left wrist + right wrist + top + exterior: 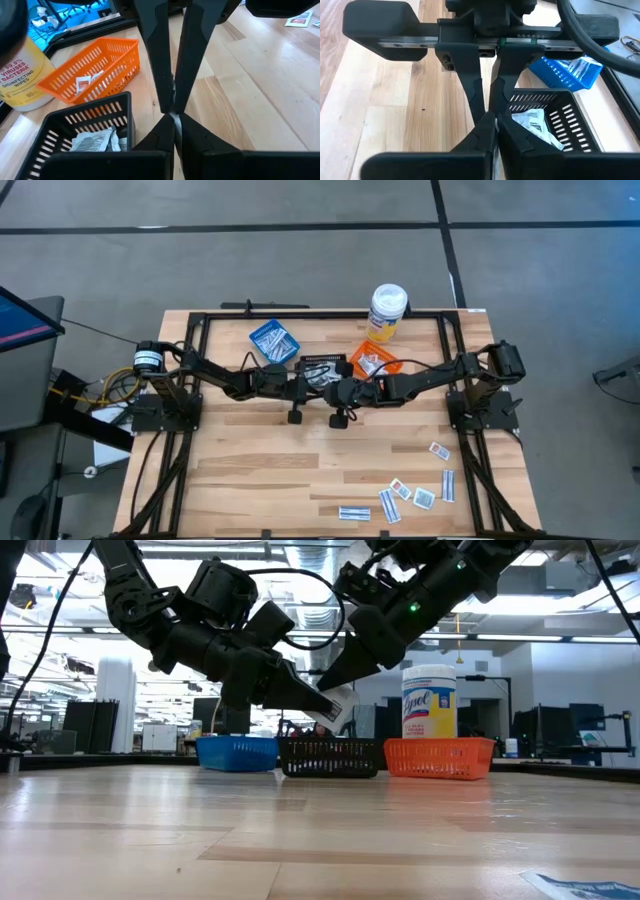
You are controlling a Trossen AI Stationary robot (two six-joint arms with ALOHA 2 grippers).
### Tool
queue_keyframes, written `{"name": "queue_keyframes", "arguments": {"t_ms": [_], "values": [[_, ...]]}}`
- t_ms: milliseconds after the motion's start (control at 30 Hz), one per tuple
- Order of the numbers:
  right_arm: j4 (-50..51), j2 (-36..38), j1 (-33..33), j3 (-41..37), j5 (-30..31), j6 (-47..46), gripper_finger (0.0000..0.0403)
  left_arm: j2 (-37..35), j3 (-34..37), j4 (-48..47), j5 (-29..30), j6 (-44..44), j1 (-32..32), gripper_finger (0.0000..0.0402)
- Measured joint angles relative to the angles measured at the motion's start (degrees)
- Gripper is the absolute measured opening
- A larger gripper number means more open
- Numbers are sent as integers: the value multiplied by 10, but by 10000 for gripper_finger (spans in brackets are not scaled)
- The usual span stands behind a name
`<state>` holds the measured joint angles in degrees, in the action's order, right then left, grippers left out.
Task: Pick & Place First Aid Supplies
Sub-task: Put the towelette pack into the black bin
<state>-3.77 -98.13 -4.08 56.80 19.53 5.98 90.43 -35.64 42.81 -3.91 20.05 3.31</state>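
Observation:
My two grippers meet tip to tip in mid-air, just on the near side of the black basket (322, 367). A small white packet (340, 703) of the first aid supplies sits between them, above the table. My left gripper (322, 706) comes in from the left and is shut on it. My right gripper (338, 688) comes in from the upper right and is also shut on it. More packets lie in the black basket (535, 120), the blue basket (273, 340) and the orange basket (95, 65). My left gripper pinches the white packet between its two fingertips (167, 131), slanting down from the table's left. Only a thin pale edge (174, 118) shows between them. The packet is lifted clear of the table. Which part of it the fingers have is hidden by both grippers. My right gripper pinches the same packet between its fingertips (485, 132), slanting down from the table's right toward the left gripper. A thin pale edge (495, 150) shows between its fingers. The packet's free end (345, 708) sticks out below, clear of the table.
A tall white bottle with a yellow label (387, 311) stands behind the orange basket at the far edge. Several loose packets (420, 495) lie at the near right of the table. Bare wood (250, 470) spreads over the near left.

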Motion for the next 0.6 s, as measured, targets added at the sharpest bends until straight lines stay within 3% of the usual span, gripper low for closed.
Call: {"name": "queue_keyframes", "arguments": {"t_ms": [200,333,600], "values": [[8,5,0,4,2,0,3,-1,0,1,-1,0,0,12],[14,11,-8,6,24,0,21,-2,-1,1,-1,-4,0,10],[150,56,-38,7,242,-18,85,-1,0,-7,18,-44,13,10]]}}
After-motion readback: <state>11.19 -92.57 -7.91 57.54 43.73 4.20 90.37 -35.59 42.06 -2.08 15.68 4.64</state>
